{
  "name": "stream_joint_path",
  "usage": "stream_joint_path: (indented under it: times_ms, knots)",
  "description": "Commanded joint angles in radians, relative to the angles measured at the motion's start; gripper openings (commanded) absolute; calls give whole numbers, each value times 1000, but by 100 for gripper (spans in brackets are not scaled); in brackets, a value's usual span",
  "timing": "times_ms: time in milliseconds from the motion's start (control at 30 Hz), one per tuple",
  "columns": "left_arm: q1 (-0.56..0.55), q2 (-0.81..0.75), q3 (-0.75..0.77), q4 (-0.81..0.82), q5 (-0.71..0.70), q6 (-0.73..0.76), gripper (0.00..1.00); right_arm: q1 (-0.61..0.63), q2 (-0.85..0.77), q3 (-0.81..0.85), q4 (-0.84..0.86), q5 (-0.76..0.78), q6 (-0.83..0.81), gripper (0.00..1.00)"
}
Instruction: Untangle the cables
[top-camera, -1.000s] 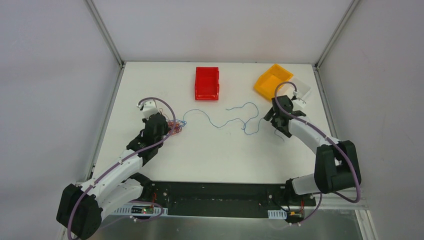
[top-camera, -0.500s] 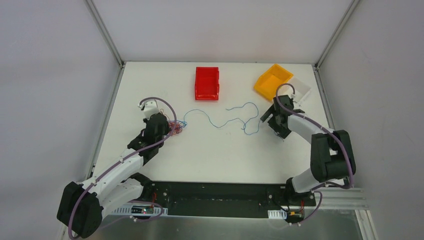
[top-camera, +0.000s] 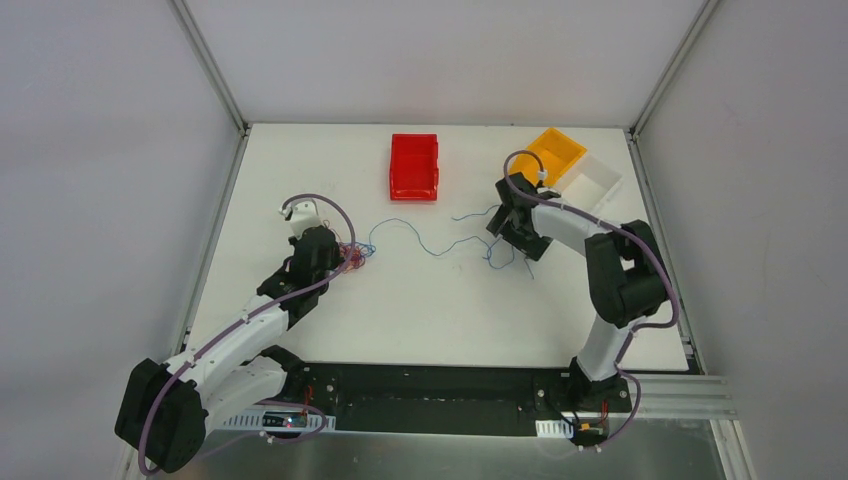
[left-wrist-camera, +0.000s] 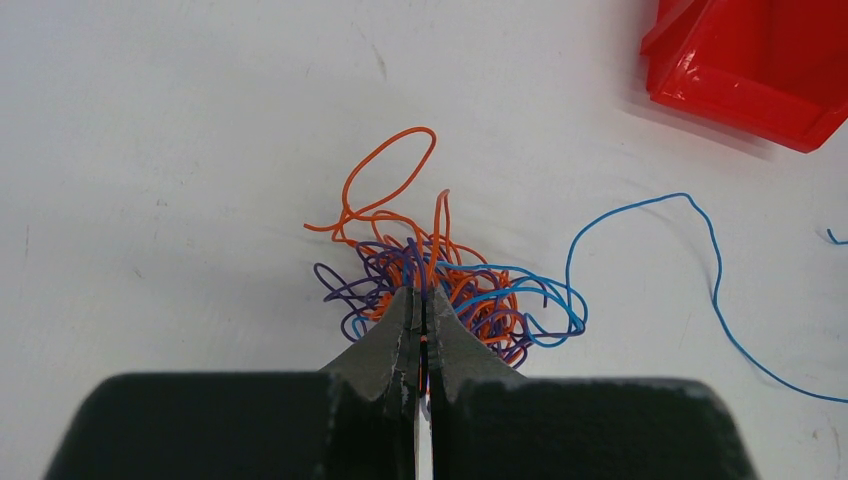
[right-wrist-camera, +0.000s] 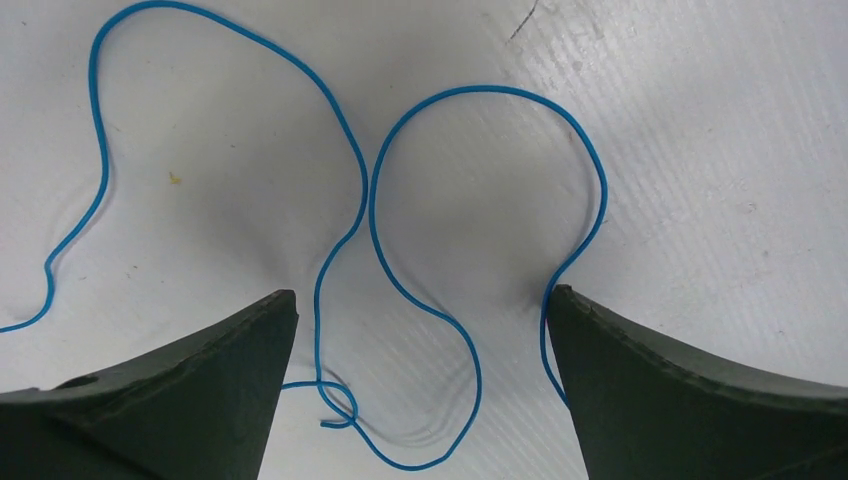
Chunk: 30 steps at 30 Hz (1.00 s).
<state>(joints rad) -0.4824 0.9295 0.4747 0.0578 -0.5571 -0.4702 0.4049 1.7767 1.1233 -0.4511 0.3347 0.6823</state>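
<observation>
The left gripper (left-wrist-camera: 424, 300) is pressed shut on strands of the orange and purple tangle (left-wrist-camera: 480, 300), which sits left of centre on the table (top-camera: 420, 310). A blue cable (right-wrist-camera: 371, 200) trails right from the tangle, and its loops lie between the wide-open, empty fingers of the right gripper (right-wrist-camera: 420, 292). Closing here would likely catch two loops at once. Pulling could then cinch the tangle tighter, or the thin strands could slip from the left hold so the whole bundle drags along.
</observation>
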Motion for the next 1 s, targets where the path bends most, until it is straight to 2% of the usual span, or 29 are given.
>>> stream_joint_path:
  times_ms: [0, 167, 233, 267, 333, 400, 533, 633, 800, 967]
  knots:
    - [7, -10, 19, 5, 5, 10, 0, 19, 61, 88, -118, 86, 52, 100]
    - [7, -5, 19, 7, 5, 11, 0, 72, 194, 255, -311, 263, 61, 99]
    - [7, -4, 22, 7, 4, 10, 0, 95, 227, 289, -361, 317, 53, 93]
    - [7, -3, 21, 6, 3, 11, 0, 98, 228, 283, -360, 318, 48, 81]
    - [7, -4, 21, 7, 1, 9, 0, 97, 200, 230, -296, 272, 14, 45]
    - [7, -2, 21, 6, -1, 9, 0, 83, 166, 174, -241, 220, 14, 2]
    - [7, -2, 22, 0, -22, 6, 0, 27, 125, 117, -189, 128, 0, 0]
    - [7, -5, 25, -35, -124, -33, 0, -32, 59, 99, -189, 129, -19, 0]
    - [7, -4, 43, -164, -381, -161, 0, -136, -110, 85, -263, 220, -30, 0]
    - [7, -5, 47, -216, -469, -214, 0, -290, -321, 42, -317, 319, 26, 0]
